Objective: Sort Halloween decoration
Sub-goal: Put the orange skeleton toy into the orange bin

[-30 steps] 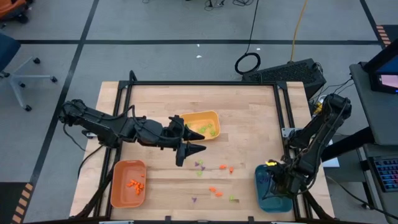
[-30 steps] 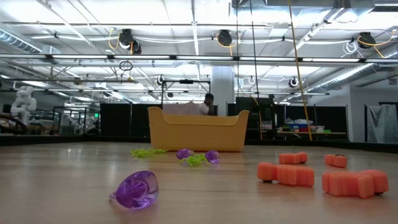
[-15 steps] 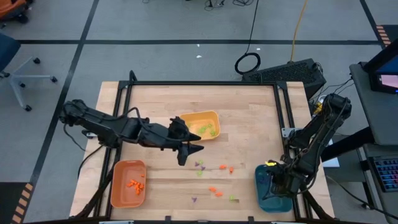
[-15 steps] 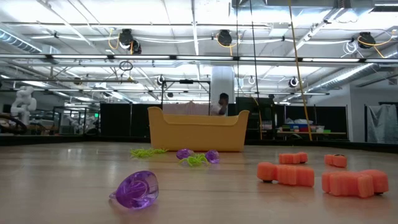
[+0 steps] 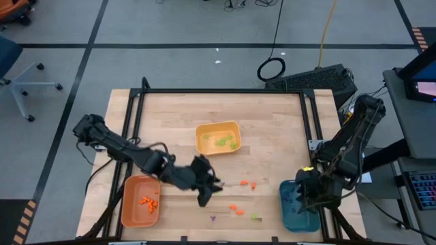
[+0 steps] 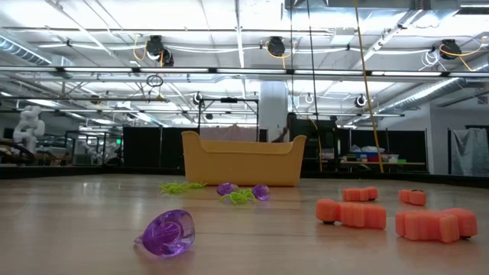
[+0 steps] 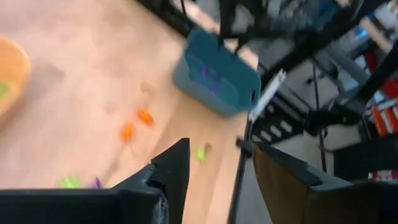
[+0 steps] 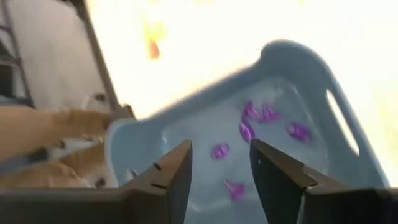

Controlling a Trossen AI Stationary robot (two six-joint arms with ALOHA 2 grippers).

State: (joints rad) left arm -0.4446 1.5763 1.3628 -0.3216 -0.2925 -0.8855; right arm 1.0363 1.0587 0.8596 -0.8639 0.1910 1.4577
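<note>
While the right gripper (image 8: 217,171) hangs over the teal tray (image 5: 298,207) at the desk's (image 5: 272,122) front right corner, we note its jaws spread with nothing between them; the right wrist view shows several purple pieces (image 8: 261,124) lying on the tray floor below the fingers.

Left gripper (image 7: 214,165) sits high over the desk's middle front, just right of the orange tray (image 5: 139,201). In the left wrist view its jaws stand apart and empty, with bare wood and loose pieces beyond them.

Halloween decoration, as we find it:
- orange pieces (image 5: 147,201) inside the orange tray, front left;
- light green pieces (image 5: 227,141) inside the yellow tray (image 5: 218,137), near the desk centre;
- purple pieces in the teal tray;
- loose on the wood between the left gripper and the teal tray: two orange pieces (image 5: 248,184) side by side, further orange pieces (image 5: 236,209) nearer the front edge, one light green piece (image 5: 255,217), one small purple piece (image 5: 212,218).

From the low view we see a purple ring-like piece (image 6: 166,231) nearest the camera, chunky orange pieces (image 6: 353,213) to its right, and light green and purple bits in front of the yellow tray's wall (image 6: 243,162). Neither gripper shows in that view.
</note>
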